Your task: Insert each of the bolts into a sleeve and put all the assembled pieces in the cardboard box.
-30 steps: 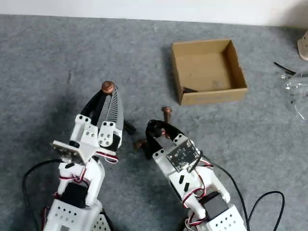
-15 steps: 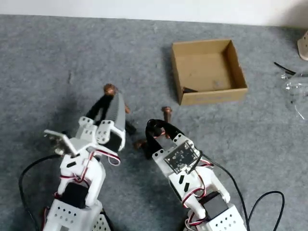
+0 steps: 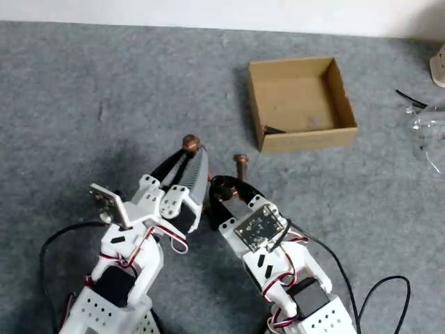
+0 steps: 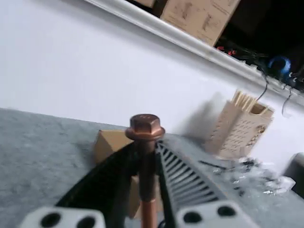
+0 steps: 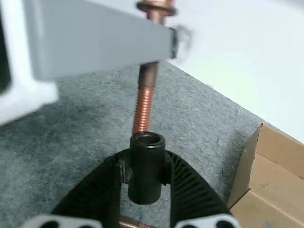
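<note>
Grey felt-like mat (image 3: pixel 69 83) covers the table, with a white wall (image 3: pixel 208 10) along its far edge. An open cardboard box (image 3: pixel 309 139) sits on the mat; a dark piece (image 3: pixel 273 130) lies inside at its near left corner.

Left gripper (image 3: pixel 191 153), near the box's near left corner and to its left, is clamped on a copper bolt (image 3: pixel 191 143). In the left wrist view the gripper (image 4: pixel 147 147) grips the bolt (image 4: pixel 145 128) by the shank, head up and clear of the fingertips, with the box behind it.

Right gripper (image 3: pixel 224 188), just nearer the arm bases than the left one and likewise off the box's near left corner, is closed around a black sleeve (image 5: pixel 146 166). In the right wrist view the gripper (image 5: pixel 146 173) holds the sleeve upright with its open end up. The bolt (image 5: pixel 145 95) hangs just beyond it, threaded end behind the sleeve's rim; it has not entered.

A second bolt (image 3: pixel 240 164) lies on the mat between the right gripper and the box's near wall. A third bolt (image 5: pixel 133 222) lies on the mat beneath the right gripper. Wires and clear plastic (image 3: pixel 424 118) lie to the right of the box.
</note>
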You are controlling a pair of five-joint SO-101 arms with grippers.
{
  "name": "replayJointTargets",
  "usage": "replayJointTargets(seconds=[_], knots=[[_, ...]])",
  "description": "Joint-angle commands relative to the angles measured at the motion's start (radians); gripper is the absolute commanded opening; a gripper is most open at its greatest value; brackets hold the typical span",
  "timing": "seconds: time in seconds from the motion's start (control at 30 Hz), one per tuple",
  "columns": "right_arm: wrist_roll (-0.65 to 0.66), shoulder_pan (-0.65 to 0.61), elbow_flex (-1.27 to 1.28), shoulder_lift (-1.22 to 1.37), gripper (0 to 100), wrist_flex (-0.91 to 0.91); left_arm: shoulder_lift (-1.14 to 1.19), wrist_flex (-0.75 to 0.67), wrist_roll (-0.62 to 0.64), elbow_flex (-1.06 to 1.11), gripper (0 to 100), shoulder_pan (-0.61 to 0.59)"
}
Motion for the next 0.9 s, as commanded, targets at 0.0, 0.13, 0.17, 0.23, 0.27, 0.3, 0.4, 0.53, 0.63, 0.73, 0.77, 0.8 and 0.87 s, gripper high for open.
replayJointTargets(seconds=[0.0,0.13,0.17,0.23,0.27,0.3,0.4,0.53,0.63,0.73,0.77,0.8,0.87], knots=[[0.011,-0.021,0.108,-0.018,0.5,0.01,0.001,-0.025,0.008,-0.076,1,0.067],[0.011,-0.019,0.108,-0.018,0.5,0.01,0.001,-0.025,0.005,-0.067,1,0.071],[0.011,-0.019,0.108,-0.018,0.5,0.01,0.001,-0.025,0.005,-0.071,1,0.068],[0.011,-0.021,0.108,-0.018,0.5,0.012,-0.001,-0.026,0.003,-0.087,1,0.067],[0.011,-0.021,0.108,-0.018,0.5,0.012,-0.002,-0.026,0.003,-0.099,1,0.067],[0.011,-0.019,0.108,-0.018,0.5,0.012,-0.01,-0.026,0.003,-0.104,1,0.067],[0.011,-0.018,0.108,-0.018,0.5,0.012,-0.058,-0.023,0.003,-0.107,1,0.067],[0.012,-0.016,0.108,-0.018,0.5,0.012,-0.094,-0.021,0.005,-0.114,1,0.074],[0.012,-0.016,0.108,-0.018,0.5,0.01,-0.091,-0.02,0.005,-0.105,1,0.074],[0.012,-0.015,0.108,-0.018,0.5,0.01,-0.091,0.037,0.005,-0.111,1,0.074],[0.012,-0.015,0.108,-0.018,0.5,0.01,-0.091,0.06,0.005,-0.111,1,0.074],[0.012,-0.015,0.108,-0.018,0.5,0.01,-0.091,0.078,0.005,-0.107,1,0.074],[0.012,-0.008,0.108,-0.018,0.5,0.01,-0.091,0.11,0.003,-0.105,1,0.073]])
